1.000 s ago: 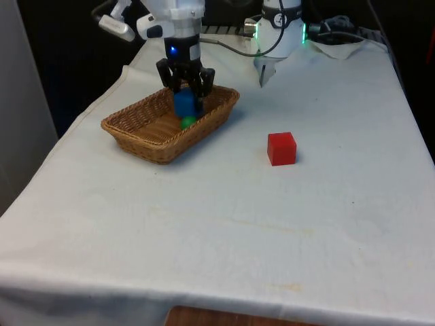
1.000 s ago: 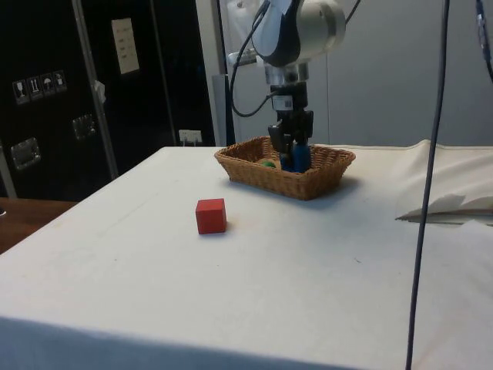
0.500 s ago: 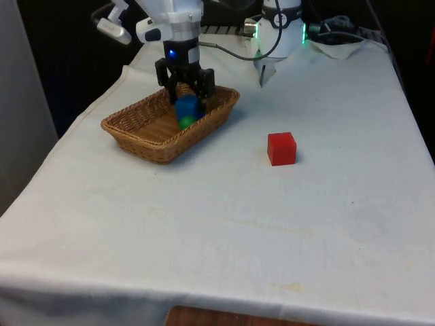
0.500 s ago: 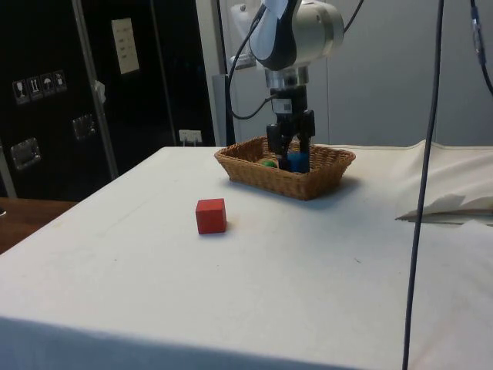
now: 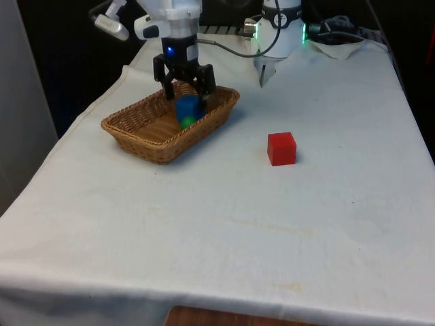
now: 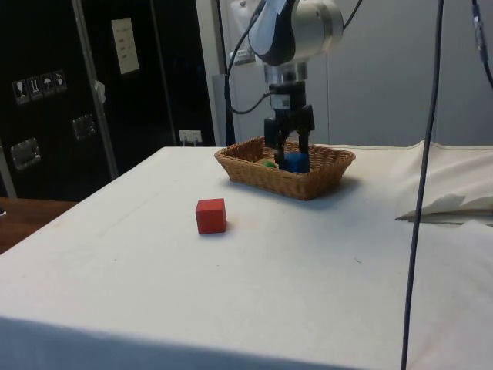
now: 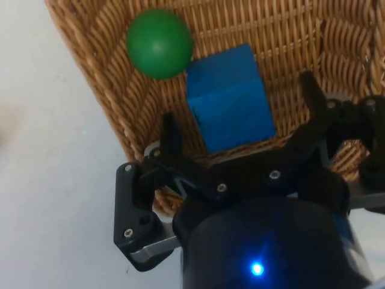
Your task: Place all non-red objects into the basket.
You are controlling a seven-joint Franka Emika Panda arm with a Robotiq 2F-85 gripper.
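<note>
Here, gripper (image 5: 185,85): spread wide, holding nothing, just above the basket's far end.
Blue cube (image 7: 230,100): in the wicker basket (image 5: 139,129), touching the green ball (image 7: 159,43).
Red cube (image 5: 281,148): alone on open worktop (image 5: 224,224), well apart from the basket.
</note>
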